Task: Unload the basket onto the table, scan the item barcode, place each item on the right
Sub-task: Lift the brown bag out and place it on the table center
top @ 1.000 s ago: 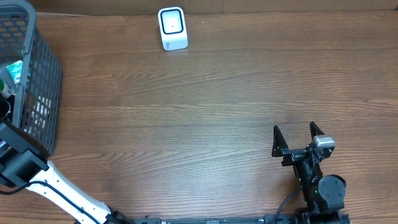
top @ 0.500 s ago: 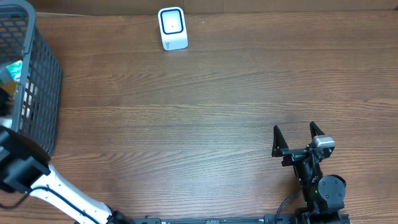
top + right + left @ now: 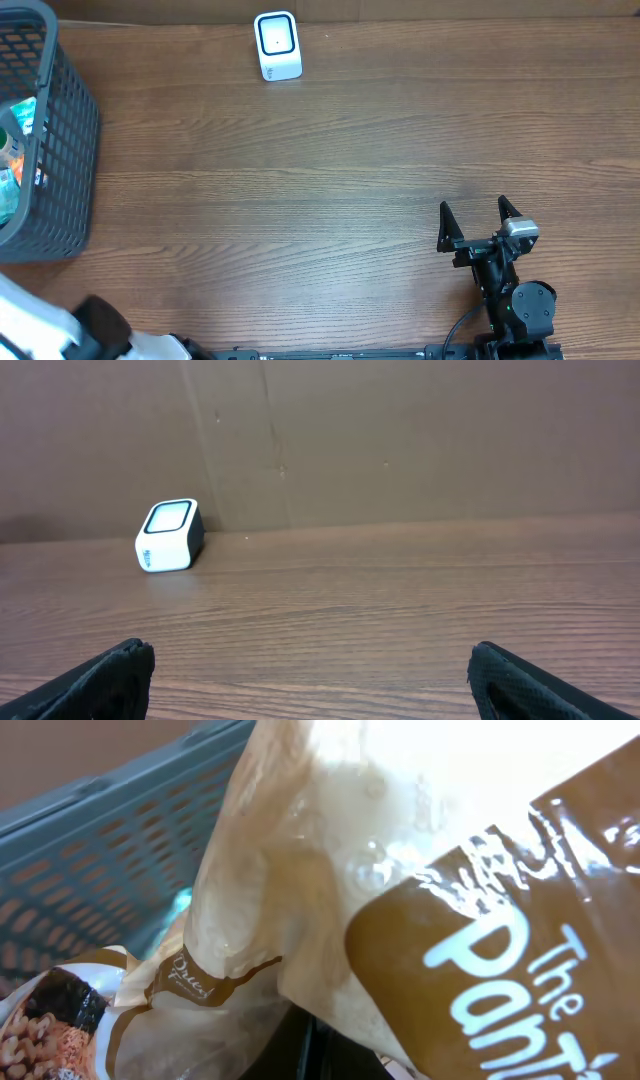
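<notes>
Left gripper — pressed together on the clear film of the snack bag. Only a dark sliver of finger visible at the bottom of the left wrist view, the pinch itself hidden under the folds. Brown label with pale lettering across the right of that bag, glare over its top. Lower left of it, a nut-printed panel; same bag or a second packet, cannot tell. Beyond both, the mesh wall of the basket.

From overhead, no sight of that gripper or the bag, only a white link of the left arm at the near left corner of the bench. Basket at the bench's left edge, toward the far corner, with teal packets inside.

Right gripper — fingers spread wide, holding nothing. Low over the bench close to the near edge, right of the middle, pointed toward the far edge.

Barcode scanner upright at the far edge, left of the middle, well apart from the right gripper, its window tilted toward the near edge.
</notes>
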`<action>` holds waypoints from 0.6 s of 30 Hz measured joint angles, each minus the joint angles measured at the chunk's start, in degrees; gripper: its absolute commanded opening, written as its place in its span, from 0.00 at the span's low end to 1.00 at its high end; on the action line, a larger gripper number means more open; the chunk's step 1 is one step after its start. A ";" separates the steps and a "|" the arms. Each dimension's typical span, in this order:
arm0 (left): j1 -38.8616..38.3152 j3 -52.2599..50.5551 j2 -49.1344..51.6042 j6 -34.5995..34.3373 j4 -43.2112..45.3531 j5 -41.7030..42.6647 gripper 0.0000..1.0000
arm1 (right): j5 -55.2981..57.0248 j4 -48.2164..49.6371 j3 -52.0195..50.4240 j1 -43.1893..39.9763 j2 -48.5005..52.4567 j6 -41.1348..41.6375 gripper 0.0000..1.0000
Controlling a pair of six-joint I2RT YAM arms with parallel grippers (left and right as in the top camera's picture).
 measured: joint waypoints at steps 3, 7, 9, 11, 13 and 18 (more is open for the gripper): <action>-3.98 0.02 -5.11 -0.17 -1.51 3.19 0.04 | 0.00 0.02 0.00 0.00 0.00 0.00 1.00; -15.89 0.46 -9.09 -0.13 -6.47 5.95 0.04 | 0.00 0.00 0.00 0.00 0.00 0.02 1.00; -21.73 0.63 -9.03 0.17 -8.70 6.29 0.04 | 0.00 0.00 0.00 0.00 0.00 0.00 1.00; -28.44 0.63 -7.76 0.50 -11.58 6.25 0.04 | 0.02 0.00 0.00 0.00 0.00 0.02 1.00; -34.32 0.59 -5.31 0.57 -14.53 5.62 0.04 | 0.00 0.00 0.00 0.00 0.00 0.00 1.00; -44.61 -2.99 2.12 0.83 -16.15 3.43 0.04 | 0.00 -0.02 0.00 0.00 0.00 0.00 1.00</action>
